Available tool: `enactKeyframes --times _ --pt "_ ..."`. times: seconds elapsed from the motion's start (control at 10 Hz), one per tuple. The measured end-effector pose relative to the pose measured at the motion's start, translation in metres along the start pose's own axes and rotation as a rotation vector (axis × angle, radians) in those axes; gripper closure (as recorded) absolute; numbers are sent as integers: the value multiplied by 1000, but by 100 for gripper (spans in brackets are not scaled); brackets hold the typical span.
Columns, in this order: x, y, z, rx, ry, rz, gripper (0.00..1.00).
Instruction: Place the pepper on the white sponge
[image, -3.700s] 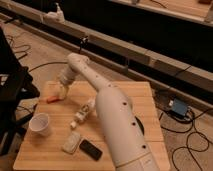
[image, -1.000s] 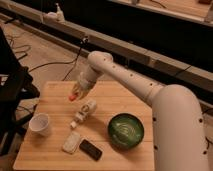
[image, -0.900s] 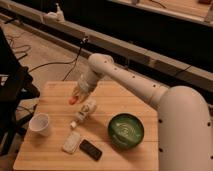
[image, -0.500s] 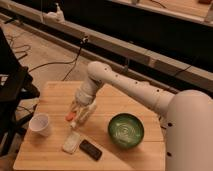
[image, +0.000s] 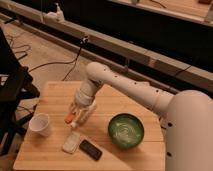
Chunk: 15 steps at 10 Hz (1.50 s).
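Note:
My gripper (image: 75, 116) hangs from the white arm over the middle-left of the wooden table (image: 115, 100). It is shut on the pepper (image: 68, 119), a small orange-red piece that sticks out at its lower left. The white sponge (image: 71, 142) lies flat on the table just below and in front of the gripper, a short gap apart from the pepper. The gripper partly covers a white bottle-like object (image: 86, 113) that lies behind it.
A white cup (image: 40, 124) stands at the left of the table. A black flat phone-like rectangle (image: 91, 149) lies right of the sponge. A green bowl (image: 126, 130) sits at the right. Cables run over the floor behind the table.
My gripper has carried the pepper from the back of the table toward the front and higher, and it is now just above the sponge.

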Motion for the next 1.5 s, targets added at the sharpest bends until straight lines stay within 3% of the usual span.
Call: enactKeyframes --times 0.2,0.5,0.8,1.0,1.1,1.3,1.5 --pt "-4 2 6 -14 16 -17 88" --pt "-29 14 45 -57 31 -74 88" --pt "-55 22 85 -63 -32 -76 85" --pt "-68 23 112 -45 -119 -45 64" --pt "-68 23 119 -38 -142 -33 55" --pt "-61 25 127 -28 -160 -9 37" --pt "-61 25 126 -26 -160 -9 34"
